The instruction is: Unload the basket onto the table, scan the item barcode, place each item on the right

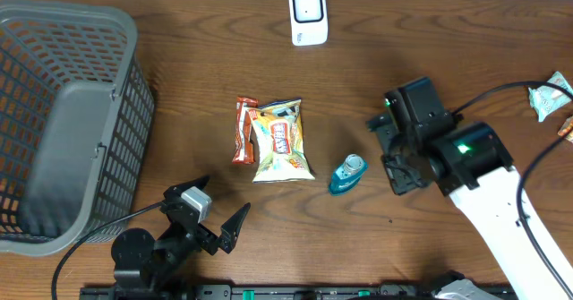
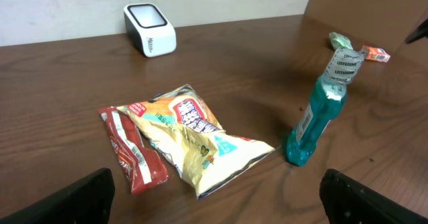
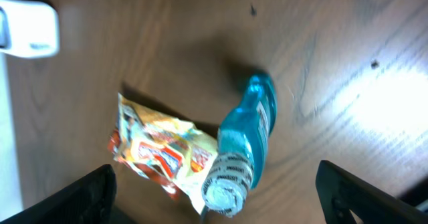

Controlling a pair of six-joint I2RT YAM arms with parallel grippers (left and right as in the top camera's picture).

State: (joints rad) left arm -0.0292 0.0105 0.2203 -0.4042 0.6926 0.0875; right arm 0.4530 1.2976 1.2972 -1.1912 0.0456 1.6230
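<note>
Nearest the lens in the right wrist view were the fingers of the right tool, spread wide and holding nothing, with the task's item between them but untouched. From above, that tool hung just beside it on the right. The left tool was also wide apart and empty, raised well above the near edge of the worktop.

Going down in size, a grey basket filled the far left. A yellow chip bag lay flat mid-worktop.

The bottle, teal and upright, stood just right of the bag and apart from it. I judged it stiff plastic with liquid inside, so moderately heavy, smooth enough to slip, and tall and narrow enough to tip at a nudge. I would have gripped its waist below the neck, squarely across the body, leaving the side label free. I could not make out the barcode.

A red snack bar lay against the bag's left edge. The white scanner sat at the far edge, well apart.
</note>
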